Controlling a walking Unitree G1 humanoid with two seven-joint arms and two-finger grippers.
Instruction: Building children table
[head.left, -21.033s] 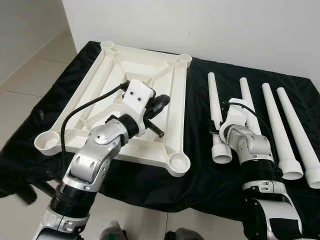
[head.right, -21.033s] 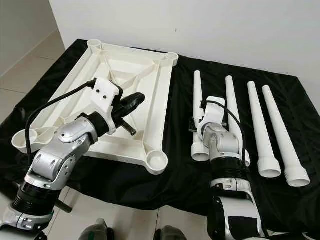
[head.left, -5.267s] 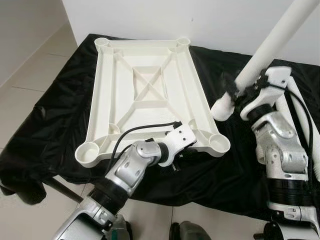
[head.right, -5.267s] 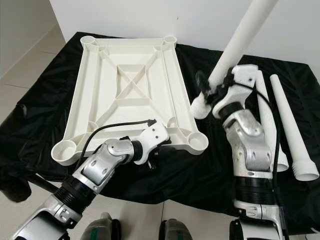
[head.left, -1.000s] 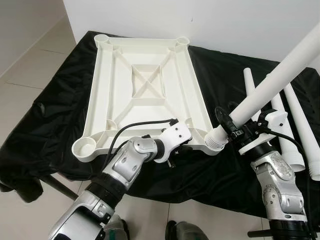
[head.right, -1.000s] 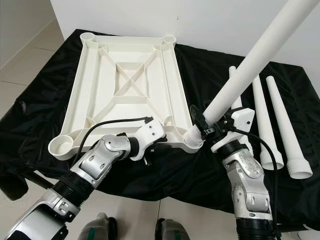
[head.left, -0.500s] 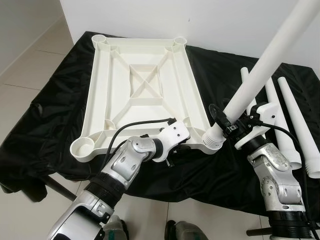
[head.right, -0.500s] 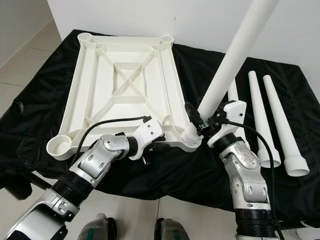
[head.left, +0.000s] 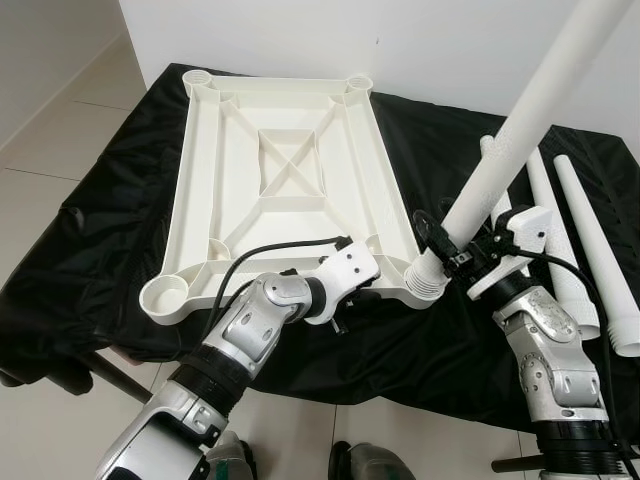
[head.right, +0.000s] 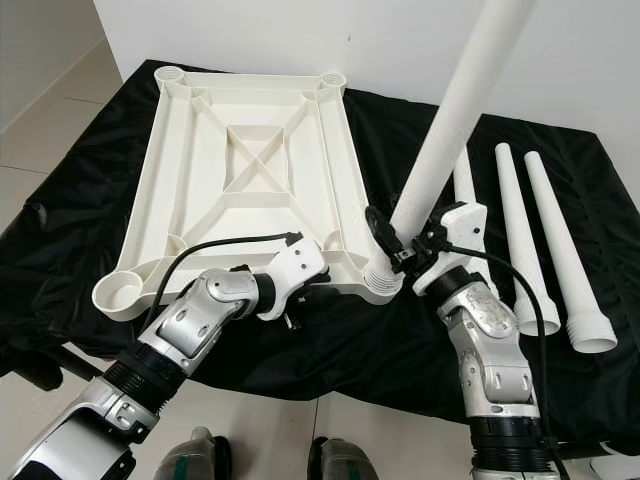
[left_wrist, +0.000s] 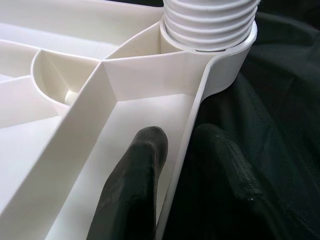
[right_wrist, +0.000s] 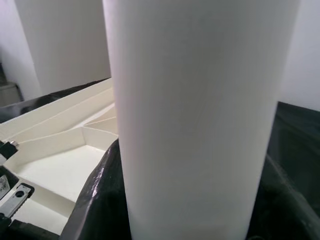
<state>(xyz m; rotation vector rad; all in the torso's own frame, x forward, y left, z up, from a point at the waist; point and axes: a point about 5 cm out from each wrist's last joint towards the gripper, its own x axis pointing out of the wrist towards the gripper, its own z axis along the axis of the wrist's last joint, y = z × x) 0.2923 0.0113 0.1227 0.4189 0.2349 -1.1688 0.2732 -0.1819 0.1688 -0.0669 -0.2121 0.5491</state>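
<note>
The white plastic tabletop (head.left: 290, 180) lies upside down on a black cloth. My left gripper (left_wrist: 180, 170) is shut on its near rim, one black finger (left_wrist: 135, 185) inside the rim and one outside, close to the near right corner socket (head.left: 425, 283). My right gripper (head.left: 455, 255) is shut on a long white leg (head.left: 520, 130) just above its thick end. The leg's threaded end (left_wrist: 210, 22) sits in that corner socket, and the leg leans up and to the right. In the right wrist view the leg (right_wrist: 200, 100) stands between the dark fingers (right_wrist: 100, 200).
Three more white legs (head.right: 555, 250) lie side by side on the black cloth (head.left: 120, 200) at the right. The near left socket (head.left: 163, 297) and the two far sockets (head.left: 200, 77) are open. A white wall stands behind the table; tiled floor lies left.
The leg has tilted a little more upright, and its threaded end still sits in the corner socket. The left gripper has kept its hold on the rim.
</note>
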